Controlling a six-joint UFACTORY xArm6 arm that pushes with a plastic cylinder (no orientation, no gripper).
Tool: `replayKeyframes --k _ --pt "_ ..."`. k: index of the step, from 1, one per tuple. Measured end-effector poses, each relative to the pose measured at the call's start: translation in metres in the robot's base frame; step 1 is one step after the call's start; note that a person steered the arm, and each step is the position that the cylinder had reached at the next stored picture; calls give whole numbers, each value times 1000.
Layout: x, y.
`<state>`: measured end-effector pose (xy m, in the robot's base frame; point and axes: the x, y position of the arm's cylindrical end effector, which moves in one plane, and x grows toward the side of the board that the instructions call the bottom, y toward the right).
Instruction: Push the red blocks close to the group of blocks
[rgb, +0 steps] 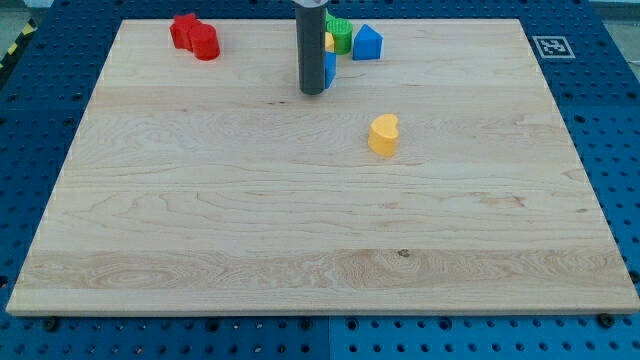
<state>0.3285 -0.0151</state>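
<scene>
Two red blocks sit touching at the view's top left: a star-like one (183, 30) and a round one (205, 42). A group of blocks stands at the top centre: a green block (339, 32), a blue house-shaped block (367, 42), a small yellow block (329, 43) and a blue block (329, 68) partly hidden behind the rod. My tip (312, 92) rests on the board just left of that group, touching or nearly touching the hidden blue block. It is well to the right of the red blocks.
A yellow heart-like block (383, 135) lies alone right of centre. The wooden board (300, 230) lies on a blue perforated table. A printed marker (551, 46) sits at the board's top right corner.
</scene>
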Motion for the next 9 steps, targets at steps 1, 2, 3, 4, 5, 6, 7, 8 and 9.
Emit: replayKeyframes --k 1,2,3,4,5,6,7,8,9 --pt "-8 0" --pt "-8 -22" --pt "-5 -76" --pt "-16 -149" --pt "-45 -226" --pt "-94 -266" --pt "-107 -266" --pt "-107 -254" --pt "-106 -204"
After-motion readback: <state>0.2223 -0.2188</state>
